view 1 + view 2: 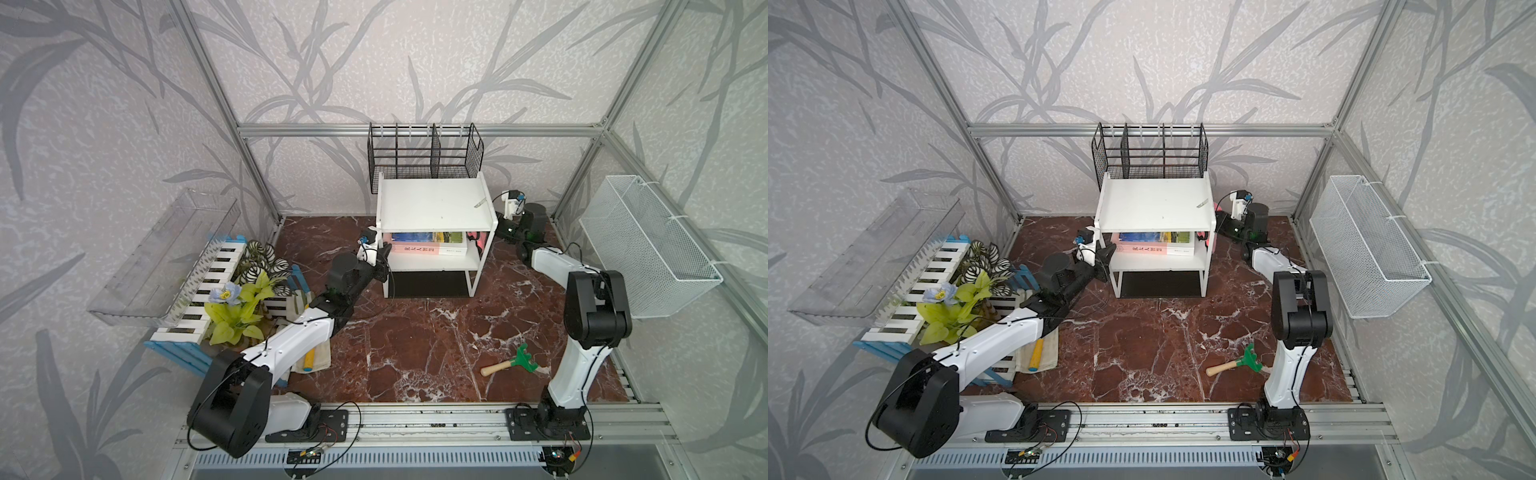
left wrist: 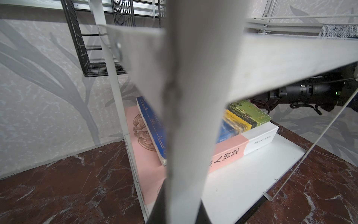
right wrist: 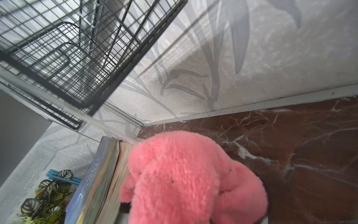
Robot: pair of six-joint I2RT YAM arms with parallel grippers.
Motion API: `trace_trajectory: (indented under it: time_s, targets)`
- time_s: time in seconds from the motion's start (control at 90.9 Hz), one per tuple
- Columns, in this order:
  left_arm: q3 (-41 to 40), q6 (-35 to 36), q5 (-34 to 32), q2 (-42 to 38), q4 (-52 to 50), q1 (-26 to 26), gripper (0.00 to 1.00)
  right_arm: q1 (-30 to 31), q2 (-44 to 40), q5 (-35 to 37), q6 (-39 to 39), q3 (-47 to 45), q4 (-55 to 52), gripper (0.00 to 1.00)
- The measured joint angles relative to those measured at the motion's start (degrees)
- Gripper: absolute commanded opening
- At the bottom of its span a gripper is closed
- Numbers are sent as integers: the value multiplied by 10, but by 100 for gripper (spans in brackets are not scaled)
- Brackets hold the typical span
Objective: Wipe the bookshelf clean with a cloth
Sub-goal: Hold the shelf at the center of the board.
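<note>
A pink plush toy fills the right wrist view's lower centre, grasped by the right claw (image 1: 483,241) at the bookshelf's (image 1: 432,203) middle tier (beside the books (image 3: 93,184)); left claw (image 1: 384,262) clenches its post (image 2: 186,116). Mid-clearing, probably; next: draw the toy out of the shelf.

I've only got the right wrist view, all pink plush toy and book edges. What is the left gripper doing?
Observer: The left gripper is shut on the bookshelf's left front post, at middle-tier height.
Operator: Anything on the top board?
Observer: A small pale scrap lies near its right edge.
Operator: Which tier is the plush toy in?
Observer: The middle one; the toy shows at its right end, beside the books.
</note>
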Motion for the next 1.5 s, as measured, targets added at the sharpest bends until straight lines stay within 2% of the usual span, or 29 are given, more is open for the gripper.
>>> trace_trajectory:
  time_s: [0.099, 0.165, 0.253, 0.385, 0.55, 0.638, 0.803, 0.913, 1.034, 1.155, 1.275, 1.374, 1.495]
  targets:
    - [0, 0, 0, 0, 0, 0, 0, -16, -2, 2, -7, 112, -40, 0]
    - [0, 0, 0, 0, 0, 0, 0, -25, -38, -5, -11, 136, -42, 0]
    - [0, -1, -3, 0, -1, -1, 0, -29, -122, -41, -2, 78, -27, 0]
    - [5, -4, -17, 0, -10, -5, 0, -29, -226, -101, 24, -86, 9, 0]
    - [6, -8, -43, 0, -15, -16, 0, -40, -233, -125, 51, -224, -38, 0]
    - [7, -11, -59, 0, -15, -21, 0, -40, -220, -150, 74, -233, -71, 0]
    - [13, -16, -83, 0, -26, -30, 0, -40, -222, -215, 146, -189, -41, 0]
    - [15, -18, -97, 0, -30, -34, 0, -39, -254, -232, 148, -168, -43, 0]
    - [15, -21, -110, 0, -31, -38, 0, -40, -300, -212, 120, -217, -48, 0]
    - [16, -22, -116, 0, -31, -40, 0, -41, -280, -198, 109, -285, -34, 0]
    - [17, -23, -118, 0, -34, -41, 0, -40, -286, -157, 63, -297, -96, 0]
    - [18, -23, -118, 0, -36, -41, 0, -11, -363, -71, -18, -283, -137, 0]
    - [18, -24, -122, 0, -36, -42, 0, 43, -501, 85, -118, -284, -132, 0]
